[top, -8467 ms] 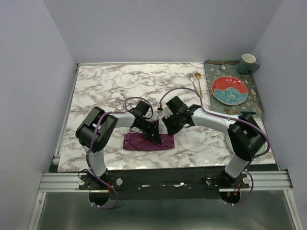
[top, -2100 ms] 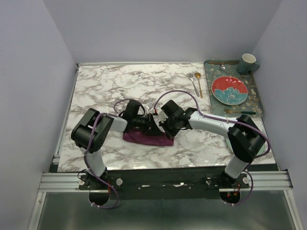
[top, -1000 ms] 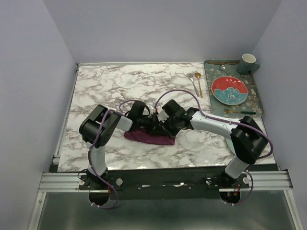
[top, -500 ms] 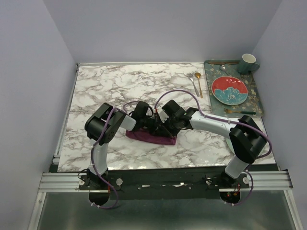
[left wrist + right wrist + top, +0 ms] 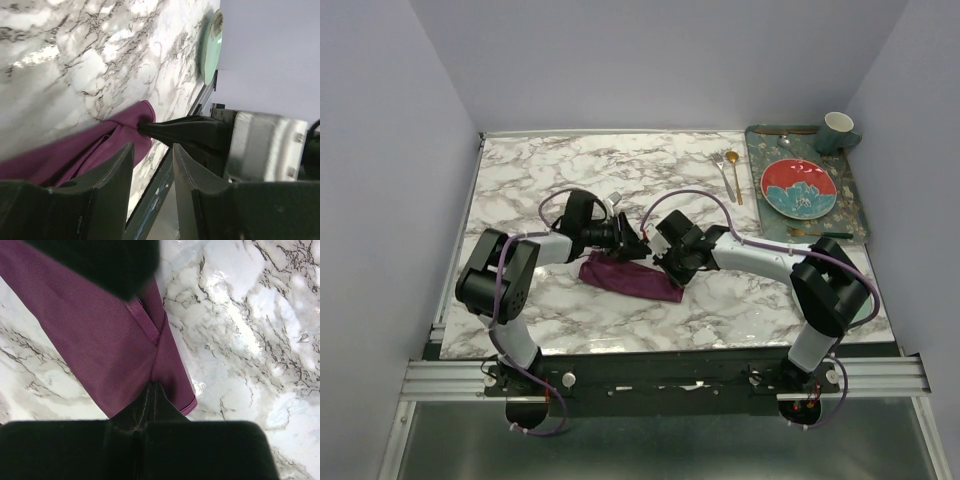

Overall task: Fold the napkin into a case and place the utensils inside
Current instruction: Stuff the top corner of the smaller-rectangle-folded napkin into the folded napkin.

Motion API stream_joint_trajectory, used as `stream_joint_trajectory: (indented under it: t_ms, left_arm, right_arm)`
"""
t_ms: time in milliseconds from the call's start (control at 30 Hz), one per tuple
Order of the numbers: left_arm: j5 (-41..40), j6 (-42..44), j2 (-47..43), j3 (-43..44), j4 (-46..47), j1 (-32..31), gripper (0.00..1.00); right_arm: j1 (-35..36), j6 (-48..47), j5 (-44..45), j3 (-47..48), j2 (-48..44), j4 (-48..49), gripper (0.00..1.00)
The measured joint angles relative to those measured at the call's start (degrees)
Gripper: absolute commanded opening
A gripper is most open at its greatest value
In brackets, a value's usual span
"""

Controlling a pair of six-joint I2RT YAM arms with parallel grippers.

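Observation:
The plum-purple napkin (image 5: 628, 278) lies on the marble as a folded, long, creased strip. My right gripper (image 5: 669, 264) is shut on its right end; in the right wrist view the closed fingertips (image 5: 152, 386) pinch the napkin (image 5: 100, 335) near its hemmed corner. My left gripper (image 5: 632, 245) is open and empty, just above the strip's far edge, facing the right one. In the left wrist view the left gripper (image 5: 153, 146) has parted fingers with nothing between them, and the napkin (image 5: 85, 152) lies beyond. The silver fork (image 5: 722, 172) and gold spoon (image 5: 734, 175) lie far right on the marble.
A teal tray (image 5: 855, 205) at the far right holds a red plate (image 5: 799, 188), a green mug (image 5: 837, 131) and a gold utensil with a dark handle (image 5: 820, 233). A pale green plate edge (image 5: 210, 46) shows in the left wrist view. The table's front edge is near.
My left gripper has let go of the napkin, opened and moved up and toward the table's far side. The right gripper stays shut on the cloth's right end.

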Motion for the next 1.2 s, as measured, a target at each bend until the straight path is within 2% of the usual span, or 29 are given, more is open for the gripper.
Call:
stream_joint_trajectory:
  t_ms: [167, 333, 433, 533, 633, 833, 867, 1000, 1200]
  left_arm:
    - [0.66, 9.09, -4.83, 1.05, -10.69, 6.21, 0.45]
    - [0.31, 31.89, -4.63, 11.34, -33.94, 14.88, 0.48]
    - [-0.13, 48.39, -3.32, 20.5, -48.13, 16.31, 0.5]
    - [-0.5, 62.58, -3.21, 24.57, -56.89, 17.0, 0.54]
    - [-1.68, 73.46, -4.13, 24.11, -62.49, 18.18, 0.54]
    - [-4.17, 87.58, -6.64, 21.33, -67.69, 19.3, 0.55]
    - [-4.42, 89.55, -7.19, 20.83, -68.0, 19.3, 0.55]
    - [-5.03, 97.53, -10.34, 18.4, -69.07, 19.3, 0.55]
    - [-5.07, 107.4, -12.31, 16.63, -69.59, 19.1, 0.54]
  right_arm:
    - [0.0, -2.19, 0.46, 0.0, 0.0, 0.0, 0.01]
    - [0.0, -7.63, 1.31, -0.04, -0.02, 0.02, 0.01]
    - [0.0, -12.2, 1.66, -0.96, -0.37, 0.35, 0.01]
    - [0.0, -16.31, 1.75, -1.84, -0.72, 0.83, 0.01]
    - [0.0, -19.71, 1.68, -2.78, -1.33, 1.68, 0.03]
    - [0.0, -24.44, 0.83, -3.48, -1.75, 2.05, 0.24]
    - [0.0, -24.48, 0.81, -3.48, -1.75, 2.01, 0.32]
    - [-0.04, -22.84, 0.04, -2.03, -2.14, -0.2, 0.47]
    - [-2.27, -18.18, -2.93, 3.54, -4.74, -4.28, 0.49]
